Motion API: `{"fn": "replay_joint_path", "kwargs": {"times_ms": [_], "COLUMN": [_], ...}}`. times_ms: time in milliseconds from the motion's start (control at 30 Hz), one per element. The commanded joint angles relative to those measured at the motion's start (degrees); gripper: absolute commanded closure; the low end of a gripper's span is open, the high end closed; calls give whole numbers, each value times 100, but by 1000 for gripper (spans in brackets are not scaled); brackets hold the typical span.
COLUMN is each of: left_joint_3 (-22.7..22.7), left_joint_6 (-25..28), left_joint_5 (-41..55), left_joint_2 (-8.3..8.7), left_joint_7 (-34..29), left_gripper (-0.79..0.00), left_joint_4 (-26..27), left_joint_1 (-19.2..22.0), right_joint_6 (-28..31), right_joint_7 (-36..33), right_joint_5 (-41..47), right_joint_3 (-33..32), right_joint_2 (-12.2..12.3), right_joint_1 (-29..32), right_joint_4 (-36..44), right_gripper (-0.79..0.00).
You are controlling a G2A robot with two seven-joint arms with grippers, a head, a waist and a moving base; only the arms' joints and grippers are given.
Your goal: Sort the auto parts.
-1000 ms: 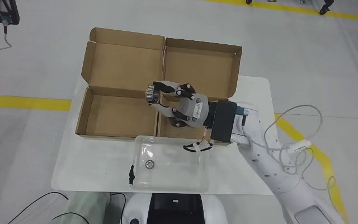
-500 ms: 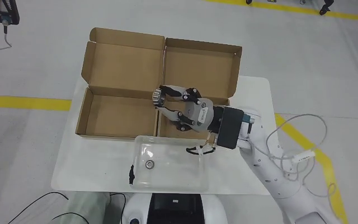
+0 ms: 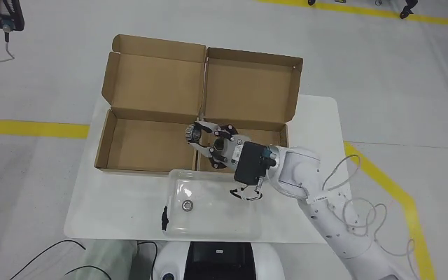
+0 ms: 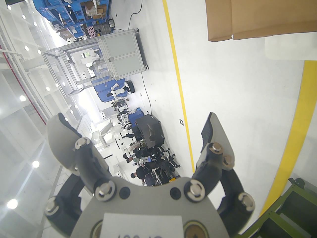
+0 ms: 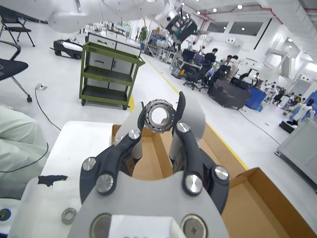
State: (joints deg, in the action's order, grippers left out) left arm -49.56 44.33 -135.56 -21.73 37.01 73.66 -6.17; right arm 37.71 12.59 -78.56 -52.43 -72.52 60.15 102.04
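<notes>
Since the earlier frames, the right tool [image 5: 159, 115] was swung round and drawn back toward the near walls of the two open cardboard boxes [image 3: 147, 143], and the roller bearing [image 5: 159, 118] was carried along in it. The right tool was closed narrowly on the roller bearing, which was gripped by its outer rim and held in the air above the seam where the boxes met, about midway between their near and far walls. The left tool [image 4: 133, 122] was spread wide, with nothing held between its fingers, and was aimed out over the hall floor. A clear tray [image 3: 210, 224] was set on the white tabletop [image 3: 315, 140] just in front of the boxes, and a small metal ring [image 3: 187, 205] was seen lying in it.
</notes>
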Motion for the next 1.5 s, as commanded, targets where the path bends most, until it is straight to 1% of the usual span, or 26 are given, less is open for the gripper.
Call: {"fn": "replay_joint_path", "kwargs": {"times_ms": [0, 67, 200, 400, 533, 700, 967, 1200, 1467], "left_joint_3": [0, 0, 0, 0, 0, 0, 0, 0, 0], "left_joint_6": [0, 0, 0, 0, 0, 0, 0, 0, 0], "left_joint_5": [0, 0, 0, 0, 0, 0, 0, 0, 0], "left_joint_2": [0, 0, 0, 0, 0, 0, 0, 0, 0], "left_joint_7": [0, 0, 0, 0, 0, 0, 0, 0, 0], "left_gripper": [-785, -785, -785, -785, -785, -785, -785, -785, -785], "left_joint_4": [0, 0, 0, 0, 0, 0, 0, 0, 0], "left_joint_1": [0, 0, 0, 0, 0, 0, 0, 0, 0], "right_joint_6": [50, 118, 156, -82, -115, -150, -327, -565, -679], "right_joint_7": [-623, -1118, -1541, -1570, -1625, -1736, -2199, -2307, -2303], "right_joint_5": [158, 412, 800, 828, 901, 1070, 1340, 1473, 1492], "right_joint_3": [24, 137, 408, 938, 1349, 1881, 2644, 2960, 3161], "right_joint_2": [-7, -44, -168, -414, -621, -947, -1583, -2066, -2510], "right_joint_1": [-56, -210, -700, -1319, -1706, -2174, -2764, -3027, -3153], "right_joint_4": [-66, -244, -849, -1731, -2342, -3054, -4261, -5204, -6006], "right_gripper": [0, 0, 0, 0, 0, 0, 0, 0, 0]}}
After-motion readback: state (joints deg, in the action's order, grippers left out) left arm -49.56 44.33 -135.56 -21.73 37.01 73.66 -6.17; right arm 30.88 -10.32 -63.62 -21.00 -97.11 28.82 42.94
